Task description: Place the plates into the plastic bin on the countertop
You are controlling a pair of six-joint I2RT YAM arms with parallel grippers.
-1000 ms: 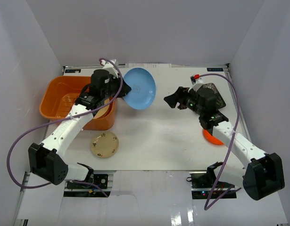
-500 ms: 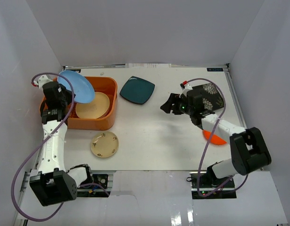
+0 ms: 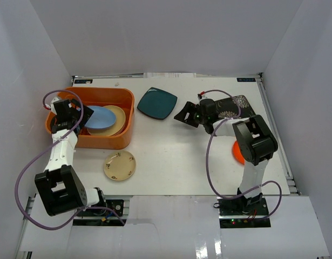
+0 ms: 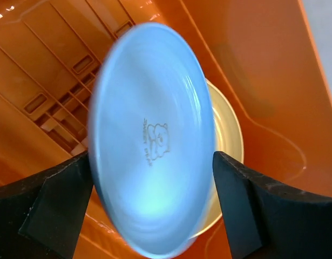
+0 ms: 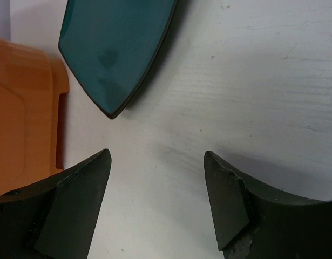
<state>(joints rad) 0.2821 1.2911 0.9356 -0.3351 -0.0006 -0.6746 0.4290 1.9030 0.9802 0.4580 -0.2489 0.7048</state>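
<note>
**Op:** Between the spread fingers of the left gripper (image 3: 83, 115), just ahead of them, the light blue plate (image 4: 152, 143) is lying loose, apparently tilted, on the cream plate (image 3: 120, 116) inside the plastic bin (image 3: 109, 141). Nothing gripped.

**Eng:** Risk?

**Op:** I'm worrying about a finger catching its rim on pull-back and flipping it out. The right gripper (image 5: 156, 155) is hanging released and empty, with the teal plate (image 5: 114, 48) just ahead of its tips. Going in too flat is likely shoving it instead of lifting it.

**Eng:** Count?

**Op:** I'm counting six plates. Two are in the bin and four on the countertop (image 3: 176, 156): teal, black floral (image 3: 237, 104), orange (image 3: 237, 154) half-hidden under the right arm, and speckled (image 3: 120, 165). One bin.
</note>
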